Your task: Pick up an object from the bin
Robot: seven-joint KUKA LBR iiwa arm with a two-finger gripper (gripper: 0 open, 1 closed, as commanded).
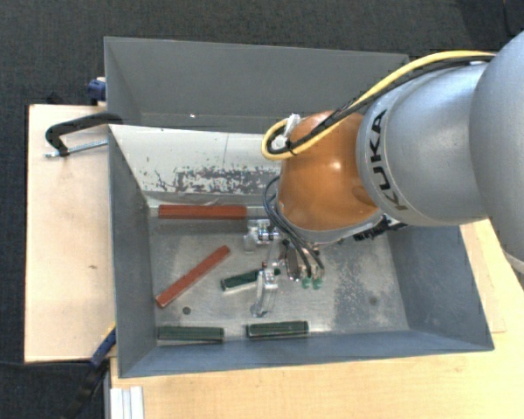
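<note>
Working mid-bin: hand (275, 286) is sitting at the right end of a short dark green bar (238, 280).

I can't tell whether the hand is released or clenched, and I'm not seeing the bar inside it, so I'm not calling it held. The bar is lying flat on the bin (367, 295) floor near the centre, with a slanted red-brown stick (192, 276) near its left end. My read on the risk: I'm catching only the bar's tip, so it may pivot or slip out on lift, or get shoved into the stick. Two more green bars (189, 333) are lying along the front wall, apart from this.
</note>
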